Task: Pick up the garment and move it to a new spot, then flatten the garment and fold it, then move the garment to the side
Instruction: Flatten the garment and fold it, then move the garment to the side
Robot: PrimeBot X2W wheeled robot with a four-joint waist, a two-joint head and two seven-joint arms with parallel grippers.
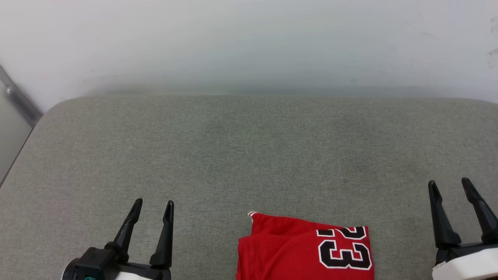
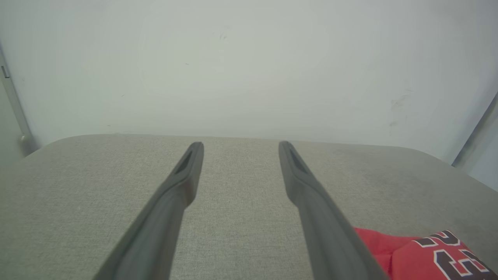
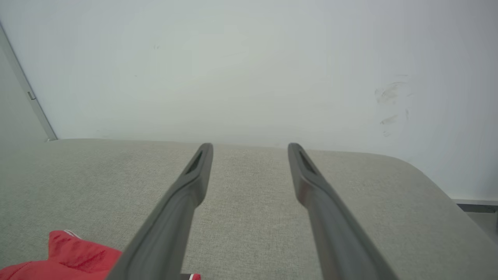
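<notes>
Garment [image 1: 288,249]: red jersey, folded into a compact bundle, lying on the table at the near edge of the head view; its lower part is cut off by the frame.
Garment markings: black digits "23" with white outlines face up on its right half; a scrap of white-striped trim shows at the far left corner.
Garment position: between the two claws, nearer the middle than either side, touched by neither.
Left claw [image 1: 154,203]: jaws spread wide, nothing between them; fingers point away over bare fabric, well to the left of the garment.
Left wrist view: left claw [image 2: 240,145] open and empty; the garment [image 2: 412,252] lies low at the right, partly behind the right-hand finger.
Right claw [image 1: 449,182]: jaws spread wide, empty; it sits well to the right of the garment.
Right wrist view: right claw [image 3: 250,146] open, with bare fabric between the fingers; the garment [image 3: 74,256] lies at the lower left corner.
Table [image 1: 249,155]: grey woven-fabric top with rounded far corners.
Wall [image 1: 249,46]: pale, directly behind the far edge of the table; faint scuff marks [image 3: 389,93] show on its right part.
Metal strip [image 1: 19,101]: runs diagonally at the far left, beside the table corner.
</notes>
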